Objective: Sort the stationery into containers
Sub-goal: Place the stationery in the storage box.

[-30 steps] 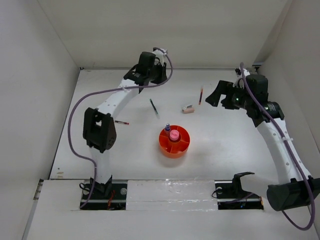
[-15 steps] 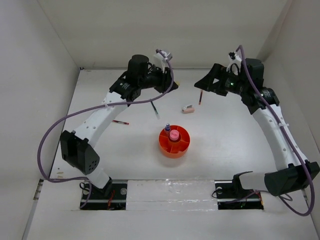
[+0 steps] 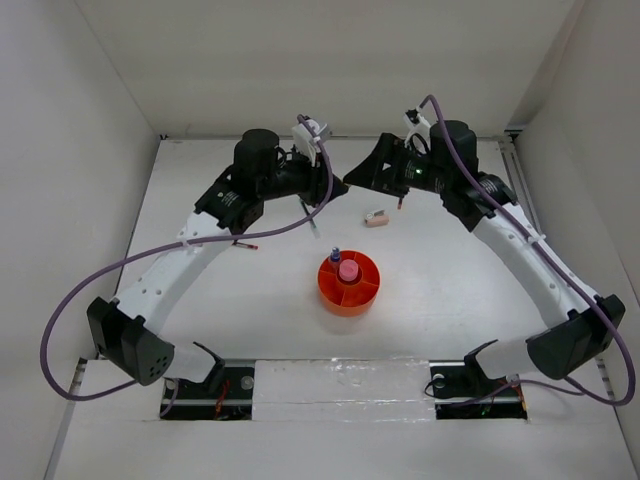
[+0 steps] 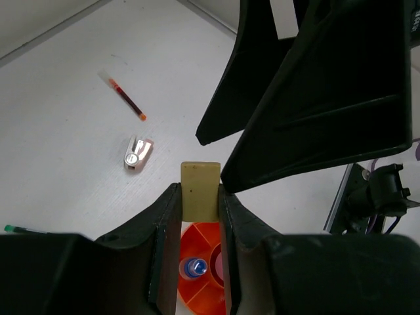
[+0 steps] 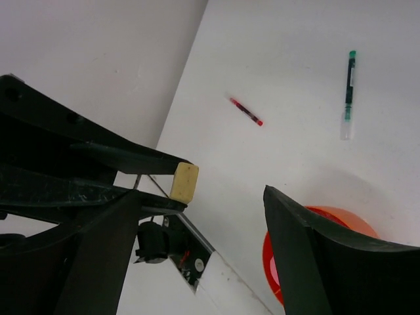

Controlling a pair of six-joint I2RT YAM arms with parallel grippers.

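Left gripper (image 4: pixel 199 197) clamped on tan rectangular eraser block (image 4: pixel 201 177), held mid-air, upper centre of overhead frame, apart from round orange plastic organiser tray (image 3: pixel 348 283) at frame centre. Right gripper (image 5: pixel 202 193) gaping, close beside block. Risk: fingers clash, or early release drops block outside tray.

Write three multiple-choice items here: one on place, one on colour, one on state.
1. Where does the pink tube stand? A) on the table B) in the orange tray's central cup C) between the right jaws
2. What colour is the eraser block in the left jaws? A) tan B) blue C) green
3. How do the right jaws stand? A) shut on a red pen B) shut on the bottle C) open, holding nothing
1 B: it rises from that cup. 2 A: a tan block is clamped there. 3 C: they stand wide apart.
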